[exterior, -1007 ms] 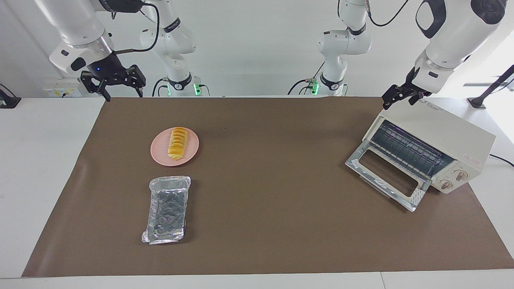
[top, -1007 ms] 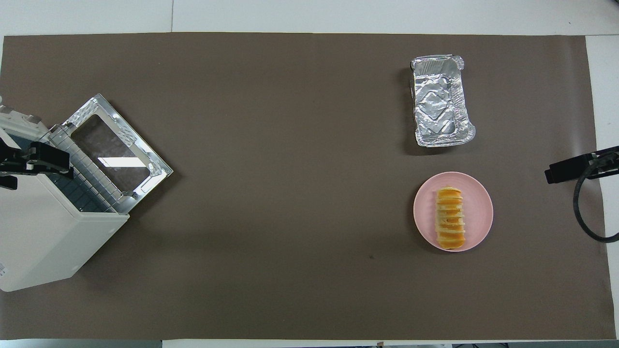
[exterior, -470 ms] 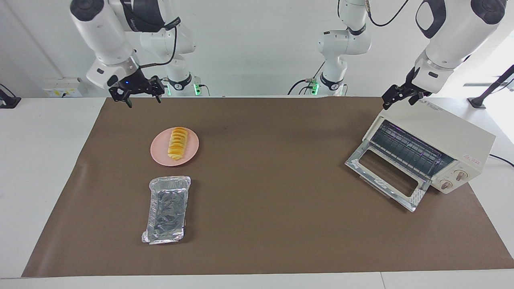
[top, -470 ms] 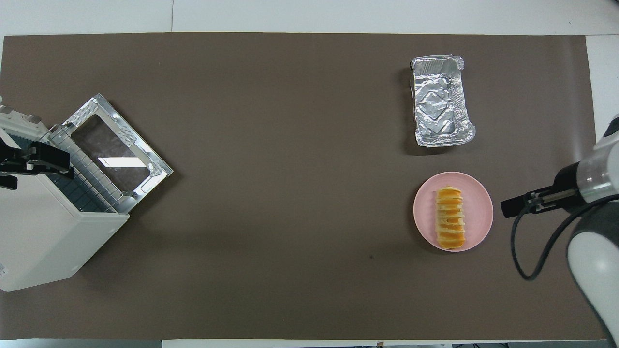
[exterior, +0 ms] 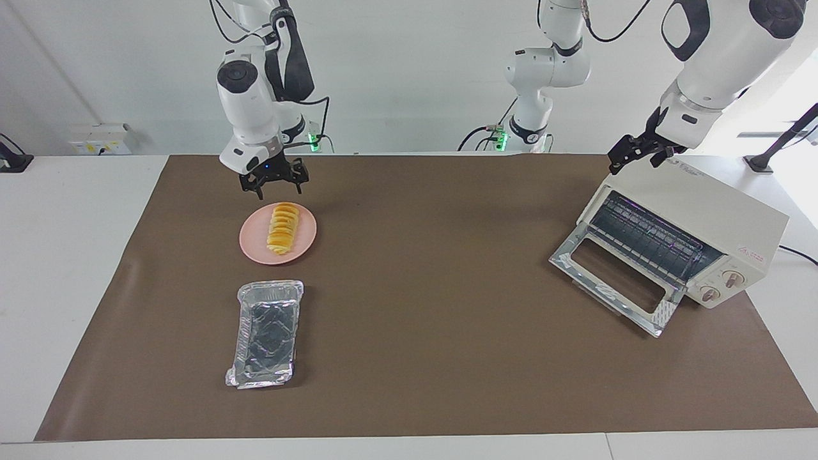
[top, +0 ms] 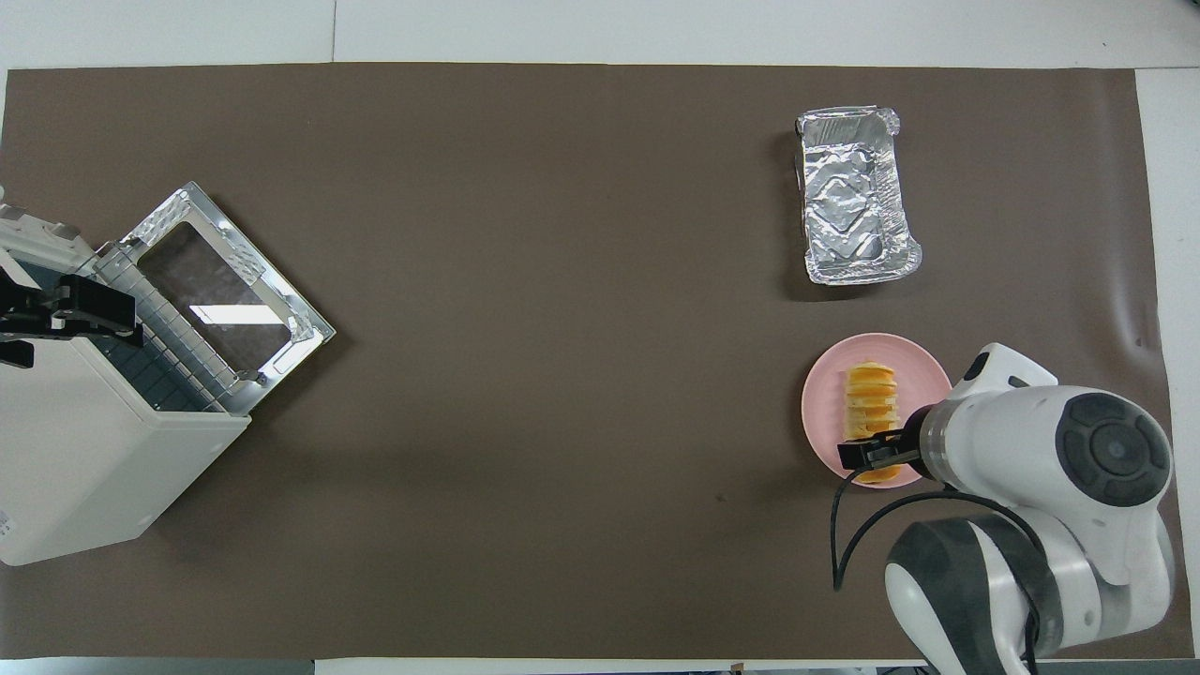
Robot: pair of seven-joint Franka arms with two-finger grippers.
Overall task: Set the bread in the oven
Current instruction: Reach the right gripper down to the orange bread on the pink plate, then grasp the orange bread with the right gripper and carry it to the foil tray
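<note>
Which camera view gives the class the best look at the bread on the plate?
The facing view: the bread lies fully visible on the pink plate. In the overhead view, the right gripper hangs over the loaf's nearer end, hiding part of it.

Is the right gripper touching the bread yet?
Apart. In the facing view the right gripper hangs above the bread on the pink plate, jaws open, with a visible gap beneath its tips.

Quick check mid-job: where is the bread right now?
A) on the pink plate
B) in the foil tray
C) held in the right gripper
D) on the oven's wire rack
A: the bread lies on the pink plate, with the open right gripper above it, not gripping it.
</note>
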